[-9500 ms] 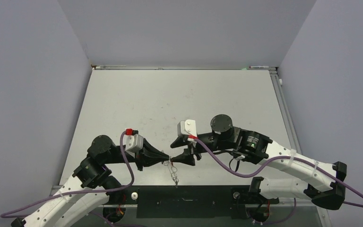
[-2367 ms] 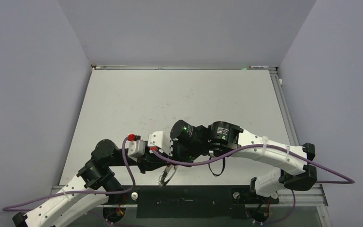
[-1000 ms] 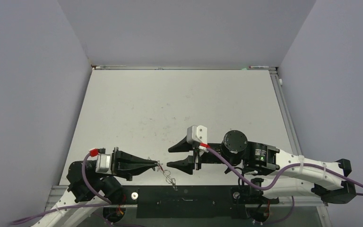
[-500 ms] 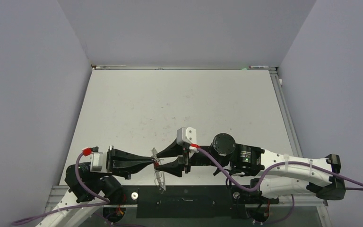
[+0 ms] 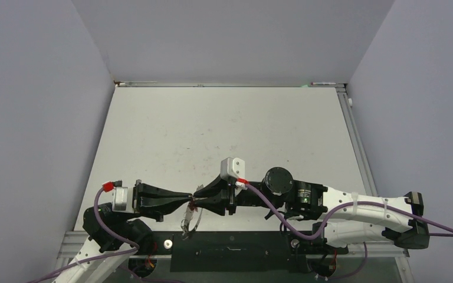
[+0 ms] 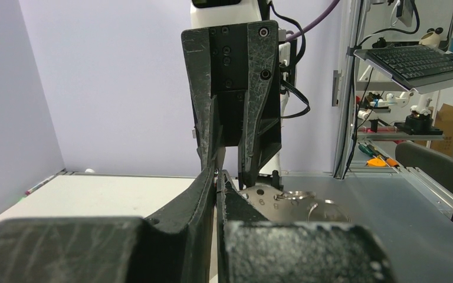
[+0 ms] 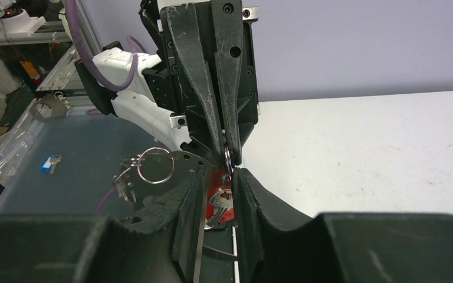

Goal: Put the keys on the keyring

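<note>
My left gripper (image 5: 190,204) is shut on a small metal ring (image 7: 228,158) at its fingertips, high above the table's near edge. The red-tagged key (image 7: 219,201) hangs from that ring. My right gripper (image 5: 197,201) meets the left tip to tip, and its jaws stand close on either side of the red tag. The keyring (image 5: 189,223), a flat pale hoop with wire loops (image 7: 155,165), hangs below the tips. It also shows in the left wrist view (image 6: 283,205), and its edge lies along my right gripper's inner finger. The dark grey key is not in view.
The white table (image 5: 224,130) stretches away behind the arms, with walls on three sides. A black strip (image 5: 230,250) runs along the near edge under the grippers. A small blue-tagged key (image 7: 50,163) lies on the dark surface beyond the table.
My right gripper has moved left to the left gripper's tips and narrowed its jaws round the red tag. The hanging keyring has swung left, below the left fingertips.
</note>
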You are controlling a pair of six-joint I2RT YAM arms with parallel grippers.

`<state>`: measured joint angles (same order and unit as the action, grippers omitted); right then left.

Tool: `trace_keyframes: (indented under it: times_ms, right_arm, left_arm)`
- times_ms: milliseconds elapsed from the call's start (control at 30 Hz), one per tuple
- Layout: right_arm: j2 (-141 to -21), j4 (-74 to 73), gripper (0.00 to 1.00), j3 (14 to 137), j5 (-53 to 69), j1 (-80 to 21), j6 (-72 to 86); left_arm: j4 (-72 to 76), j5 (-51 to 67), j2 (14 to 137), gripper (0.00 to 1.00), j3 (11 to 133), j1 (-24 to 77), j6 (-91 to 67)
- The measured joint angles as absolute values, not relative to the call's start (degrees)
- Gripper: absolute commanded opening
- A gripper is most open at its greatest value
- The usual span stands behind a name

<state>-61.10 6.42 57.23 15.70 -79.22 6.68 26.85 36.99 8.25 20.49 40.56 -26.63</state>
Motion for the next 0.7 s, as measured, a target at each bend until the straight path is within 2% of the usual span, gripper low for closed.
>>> trace_keyframes:
  times_ms: [567, 700]
  right_arm:
    - [-62.57, 7.22, 0.11, 56.21, 15.20, -79.22, 6.52]
    - [-62.57, 7.29, 0.05, 56.21, 15.22, -79.22, 6.46]
  left_arm:
    - [28.93, 37.89, 8.25, 0.00, 20.05, 39.55, -28.38]
    - [29.10, 38.00, 8.25, 0.00, 19.99, 39.38, -28.47]
